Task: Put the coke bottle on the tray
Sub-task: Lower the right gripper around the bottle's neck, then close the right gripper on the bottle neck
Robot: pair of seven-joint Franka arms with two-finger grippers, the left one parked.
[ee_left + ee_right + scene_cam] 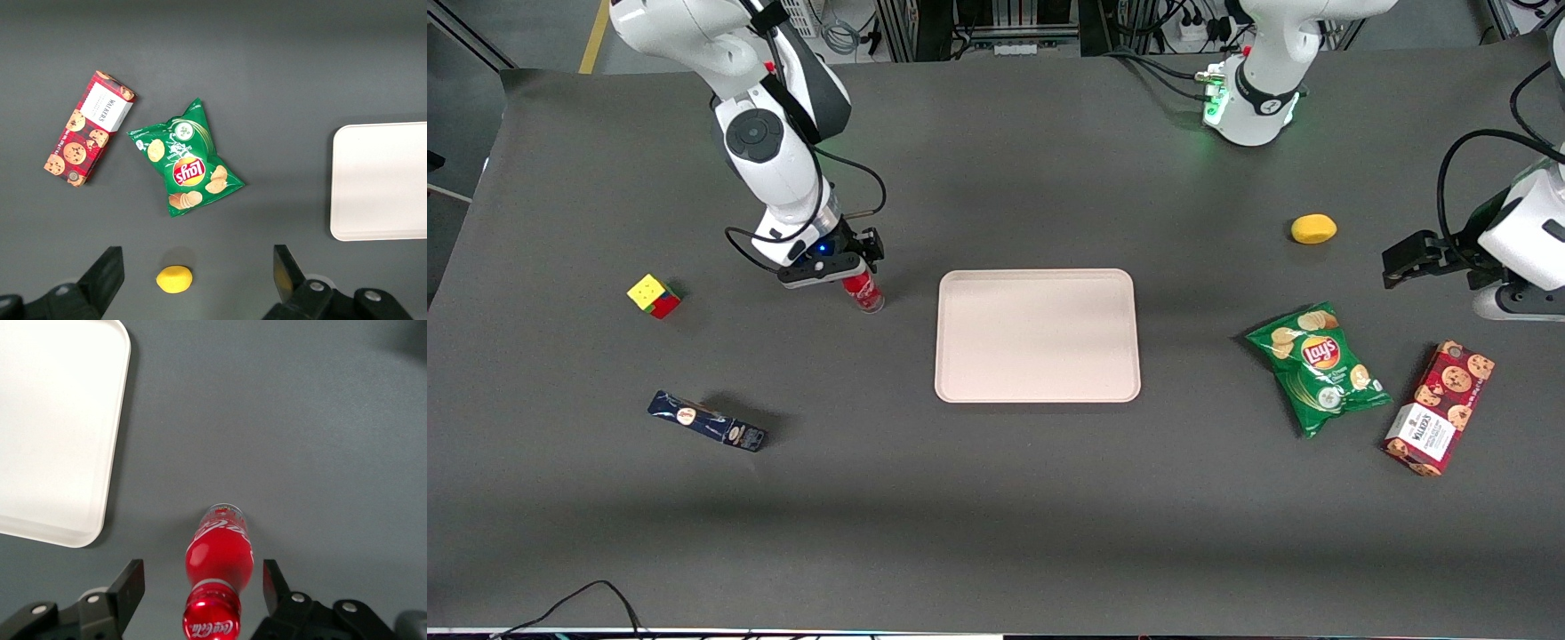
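Hanging over the dark grey table (pixel 996 498), the gripper (pixel 852 272) sits left of centre in the front view, straddling the coke bottle (pixel 863 292) with its fingers (pixel 131 585) spread wide, 1 on each side and neither touching the red body. That bottle stands upright on its clear base on the mat, beside the tray (pixel 1037 335) but apart from it, toward the working arm's end of the table. From the right wrist camera the bottle (pixel 219 577) shows cap-first, with the tray's rounded corner (pixel 100 513) near it.

The cream-pink tray lies flat mid-frame. At lower left of the front view lies a dark blue packet (pixel 707 421), and above it a colour cube (pixel 654 295). Toward the parked arm's end lie a green chip bag (pixel 1319 366), a red cookie box (pixel 1440 408) and a yellow lemon-like fruit (pixel 1313 228), farther from the front camera than the bag. Along the top edge, cables (pixel 1165 44) and metal framing (pixel 978 22) crowd the floor past the table.
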